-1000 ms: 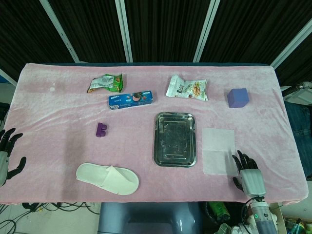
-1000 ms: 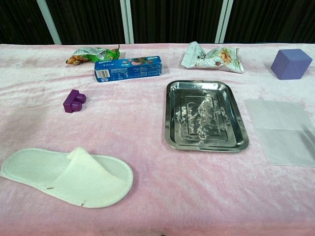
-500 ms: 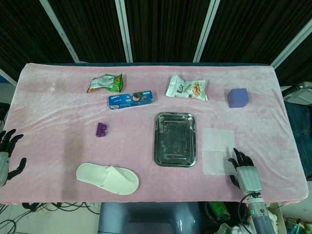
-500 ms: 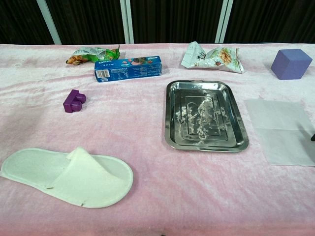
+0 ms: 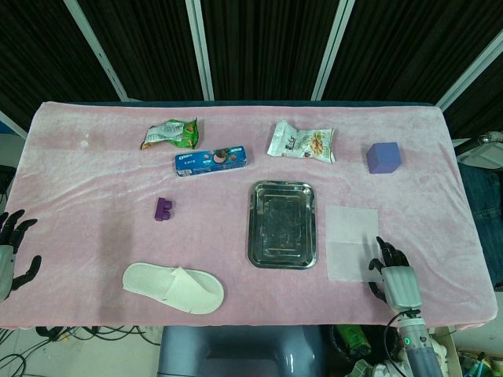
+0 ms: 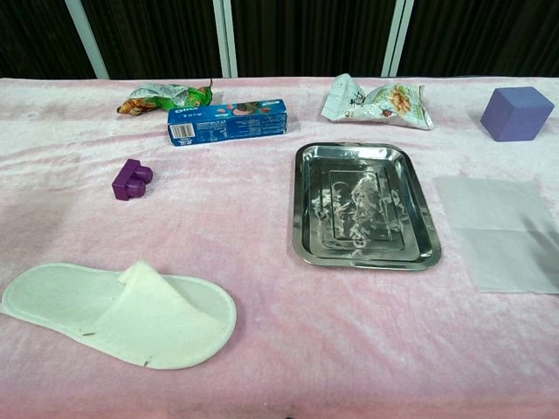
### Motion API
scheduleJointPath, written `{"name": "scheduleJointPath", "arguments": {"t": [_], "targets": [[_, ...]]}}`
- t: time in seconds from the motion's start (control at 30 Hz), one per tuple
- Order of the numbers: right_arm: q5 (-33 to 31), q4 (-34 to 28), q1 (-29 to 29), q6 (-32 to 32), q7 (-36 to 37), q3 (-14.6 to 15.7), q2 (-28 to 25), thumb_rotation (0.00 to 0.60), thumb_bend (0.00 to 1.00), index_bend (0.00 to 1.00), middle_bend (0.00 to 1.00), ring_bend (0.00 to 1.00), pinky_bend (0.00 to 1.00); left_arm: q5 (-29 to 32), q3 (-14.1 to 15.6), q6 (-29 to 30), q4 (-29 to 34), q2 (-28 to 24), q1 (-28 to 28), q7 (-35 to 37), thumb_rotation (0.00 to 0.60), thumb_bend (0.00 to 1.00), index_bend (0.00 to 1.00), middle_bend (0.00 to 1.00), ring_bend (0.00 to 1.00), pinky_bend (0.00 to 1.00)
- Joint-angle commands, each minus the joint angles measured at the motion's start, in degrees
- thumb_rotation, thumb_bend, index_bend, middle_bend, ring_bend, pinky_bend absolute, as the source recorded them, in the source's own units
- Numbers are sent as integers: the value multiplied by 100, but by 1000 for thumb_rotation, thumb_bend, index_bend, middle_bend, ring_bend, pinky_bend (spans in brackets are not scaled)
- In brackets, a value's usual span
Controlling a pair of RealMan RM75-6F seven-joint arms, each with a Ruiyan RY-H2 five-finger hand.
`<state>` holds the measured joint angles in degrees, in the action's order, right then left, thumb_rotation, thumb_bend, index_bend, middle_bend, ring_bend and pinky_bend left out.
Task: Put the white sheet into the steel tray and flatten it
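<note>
The white sheet [image 5: 350, 239] [image 6: 500, 229] lies flat on the pink cloth, just right of the steel tray [image 5: 282, 224] [image 6: 362, 205], which holds nothing. My right hand [image 5: 395, 279] rests at the sheet's near right corner, fingers spread and holding nothing; whether its fingertips touch the sheet I cannot tell. My left hand [image 5: 11, 251] hangs off the table's left edge, fingers apart and empty. The chest view shows neither hand.
A white slipper [image 5: 173, 287] lies near the front left. A purple block [image 5: 163, 209], a blue biscuit box [image 5: 212, 161], a green snack bag [image 5: 170, 133], a white snack bag [image 5: 302, 142] and a purple cube [image 5: 383, 157] sit around the tray.
My right hand has crept slightly left at the sheet's near right corner. The left hand drifted slightly down. The sheet has not moved.
</note>
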<state>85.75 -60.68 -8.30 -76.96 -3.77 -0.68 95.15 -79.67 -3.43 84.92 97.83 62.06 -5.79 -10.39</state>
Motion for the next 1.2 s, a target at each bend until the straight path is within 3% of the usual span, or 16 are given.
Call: {"name": "scheduleJointPath", "arguments": {"t": [0.03,0.57,0.73,0.97,1.2], "targets": [[0,-8,-3,4,35,-1,5,600,248,569,37,104,178,-1,-6,5,0,2,3,-11,600,375,195,69,0,0],[30,-95,-27,38,353,15,-21,600,368,661,37,105,178,-31,-25,2,5,14,14,-11,600,375,194,69,0,0],[-6,-491,-126,151,781,-78,-245,600,439,701,38,106,178,-93,-51,43,53,-19,3,-49,600,375,194,69,0,0],[58,-836,-272,170,713,-161,-495,600,446,713,38,106,178,69,-79,-110,480,-123,-70,-414,600,375,194,65,0,0],[200,-1259,-539,375,501,-172,-633,600,446,731,38,105,178,224,-84,-197,506,65,-114,-622,600,375,194,64,0,0]]}}
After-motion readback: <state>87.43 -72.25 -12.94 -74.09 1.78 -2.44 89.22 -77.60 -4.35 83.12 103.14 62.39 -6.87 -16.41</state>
